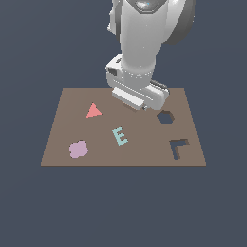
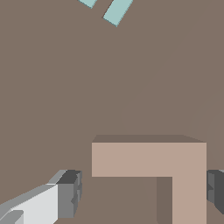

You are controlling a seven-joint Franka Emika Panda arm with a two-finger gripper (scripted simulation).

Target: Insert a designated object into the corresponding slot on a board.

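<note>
The tan L-shaped block (image 2: 148, 159) lies flat on the brown board (image 1: 144, 154), seen in the wrist view only; in the exterior view the arm hides it. My gripper (image 2: 144, 194) is open and straddles the block. One finger (image 2: 68, 194) stands a small gap off one side. The other finger (image 2: 216, 192) is right at the block's other edge. In the exterior view my hand (image 1: 140, 94) hovers low over the board's far middle. The dark L-shaped slot (image 1: 179, 147) is at the board's near corner on the exterior view's right.
A dark hexagonal hole (image 1: 165, 117) lies just beyond the slot. A teal E (image 1: 119, 136), also partly in the wrist view (image 2: 116, 11), a red triangle (image 1: 93, 111) and a purple lobed shape (image 1: 78, 149) lie on the board's left half.
</note>
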